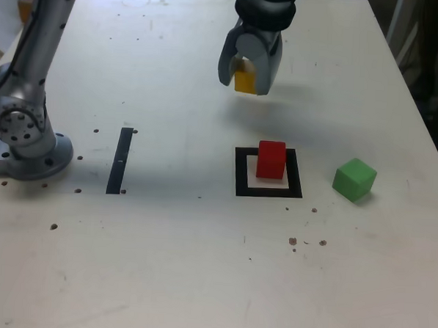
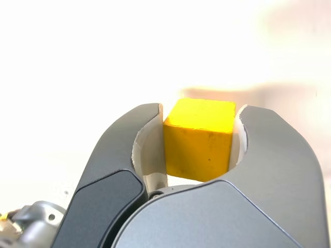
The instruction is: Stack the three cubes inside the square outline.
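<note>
My gripper (image 1: 247, 79) hangs above the table behind the square outline (image 1: 268, 192), shut on the yellow cube (image 1: 245, 81). In the wrist view the yellow cube (image 2: 199, 138) sits squeezed between the two grey fingers (image 2: 119, 155). The red cube (image 1: 270, 160) stands inside the black outline, toward its back edge. The green cube (image 1: 354, 178) rests on the table at the exterior view's right of the outline, apart from it.
A narrow black strip (image 1: 120, 160) lies on the table at the exterior view's left. The arm's grey base (image 1: 25, 143) stands at the table's left edge. Small dark specks dot the white tabletop (image 1: 199, 266).
</note>
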Robot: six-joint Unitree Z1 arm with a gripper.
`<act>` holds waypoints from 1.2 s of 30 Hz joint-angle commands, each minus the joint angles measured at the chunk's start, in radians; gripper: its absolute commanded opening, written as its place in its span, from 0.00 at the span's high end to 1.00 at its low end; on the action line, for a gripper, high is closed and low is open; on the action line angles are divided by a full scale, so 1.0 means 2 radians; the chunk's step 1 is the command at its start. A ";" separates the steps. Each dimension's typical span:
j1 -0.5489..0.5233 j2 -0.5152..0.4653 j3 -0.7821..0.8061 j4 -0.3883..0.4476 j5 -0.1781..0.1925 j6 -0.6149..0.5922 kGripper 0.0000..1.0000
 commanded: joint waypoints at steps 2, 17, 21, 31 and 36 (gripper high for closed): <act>-0.019 -0.017 -0.010 0.021 -0.001 -0.019 0.86; -0.142 -0.021 -0.069 0.122 -0.049 -0.179 0.86; -0.159 -0.014 -0.076 0.123 -0.070 -0.201 0.86; -0.170 0.013 -0.087 0.116 -0.085 -0.212 0.86; -0.172 0.018 -0.090 0.111 -0.086 -0.216 0.86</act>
